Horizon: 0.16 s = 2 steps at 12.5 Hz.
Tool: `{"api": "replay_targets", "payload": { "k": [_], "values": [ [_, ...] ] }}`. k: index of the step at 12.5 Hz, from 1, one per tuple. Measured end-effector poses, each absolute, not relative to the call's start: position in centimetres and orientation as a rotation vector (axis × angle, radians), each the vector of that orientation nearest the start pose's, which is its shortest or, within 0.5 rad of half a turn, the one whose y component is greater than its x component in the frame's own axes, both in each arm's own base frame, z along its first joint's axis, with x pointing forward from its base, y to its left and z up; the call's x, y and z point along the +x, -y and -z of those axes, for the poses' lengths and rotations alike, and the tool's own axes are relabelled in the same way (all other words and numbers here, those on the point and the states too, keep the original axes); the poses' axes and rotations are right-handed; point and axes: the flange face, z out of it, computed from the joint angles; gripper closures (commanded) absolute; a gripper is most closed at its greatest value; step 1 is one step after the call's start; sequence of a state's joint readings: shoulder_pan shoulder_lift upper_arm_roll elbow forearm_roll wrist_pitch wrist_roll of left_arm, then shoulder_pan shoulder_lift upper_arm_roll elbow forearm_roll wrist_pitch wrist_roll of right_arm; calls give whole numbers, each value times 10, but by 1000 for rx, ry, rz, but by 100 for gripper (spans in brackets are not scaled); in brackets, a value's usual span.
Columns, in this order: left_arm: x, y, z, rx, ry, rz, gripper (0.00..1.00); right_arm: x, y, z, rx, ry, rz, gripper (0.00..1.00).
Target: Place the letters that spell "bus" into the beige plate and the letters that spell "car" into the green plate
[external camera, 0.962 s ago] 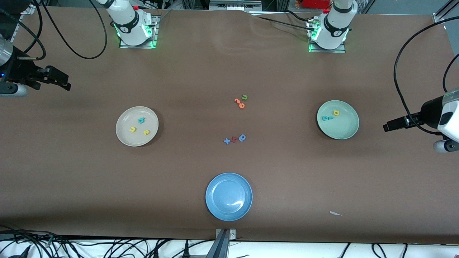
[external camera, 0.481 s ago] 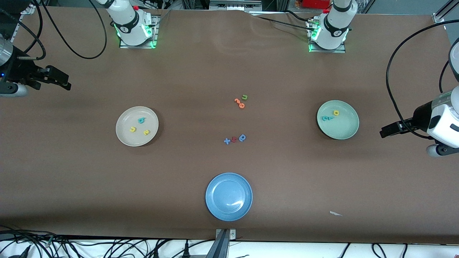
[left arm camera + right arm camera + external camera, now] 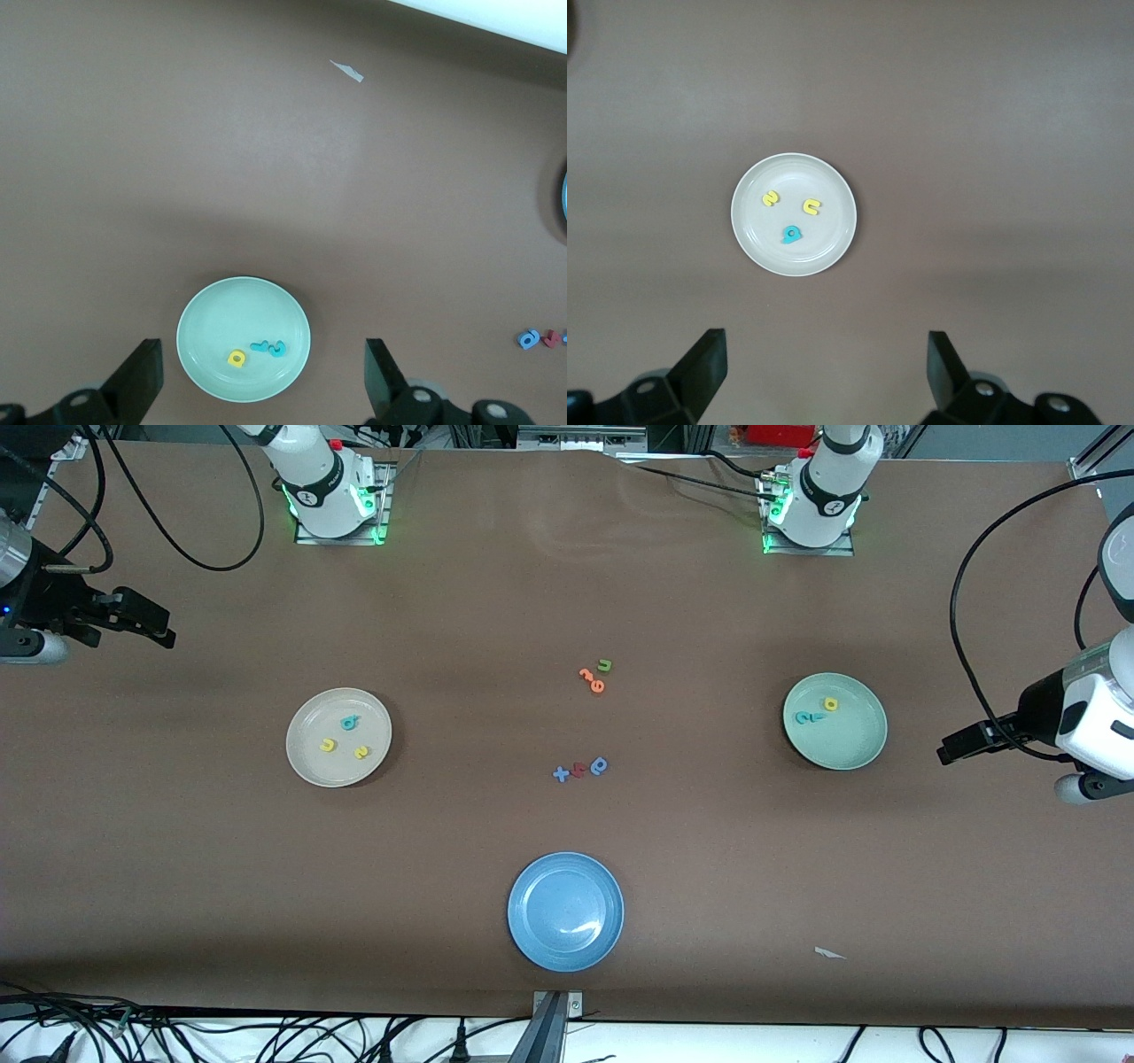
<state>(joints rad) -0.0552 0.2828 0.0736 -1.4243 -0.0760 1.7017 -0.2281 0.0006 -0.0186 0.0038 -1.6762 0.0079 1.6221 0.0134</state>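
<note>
I start with the beige plate [image 3: 338,737], which sits toward the right arm's end of the table: a teal b [image 3: 350,723], a yellow u [image 3: 328,745] and a yellow s [image 3: 361,753] all lie inside it, apart from one another, so "bus" looks finished to me. The green plate [image 3: 834,721], toward the left arm's end, holds a yellow a [image 3: 830,704] and, just beside it, a teal c [image 3: 802,718] touching a teal r [image 3: 811,716] (the two teal pieces sit so close I cannot be sure which is which). That gives "car" as well.

Between the plates, the leftovers lie on the table: an olive u [image 3: 605,665] with orange pieces [image 3: 592,680], and nearer the front camera a blue x [image 3: 561,774], a red piece [image 3: 578,770] and a blue rounded letter [image 3: 600,765]. The blue plate [image 3: 565,911] sits nearest the front camera.

The left gripper [image 3: 952,746] hangs over bare table at its own end, jaws spread wide and holding nothing; the right gripper [image 3: 142,622] hangs at its end, likewise spread and empty, waiting.

I judge the sorting done; what remains is only to park both arms, keeping clear of the plates.
</note>
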Motion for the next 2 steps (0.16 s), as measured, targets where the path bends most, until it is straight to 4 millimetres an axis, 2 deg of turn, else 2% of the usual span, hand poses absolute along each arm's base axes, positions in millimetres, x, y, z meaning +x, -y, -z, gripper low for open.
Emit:
{"api": "replay_targets", "payload": {
  "k": [2],
  "values": [
    [646, 6, -539, -3173, 391, -8, 0, 550, -3, -589, -3134, -15, -56, 0]
  ]
}}
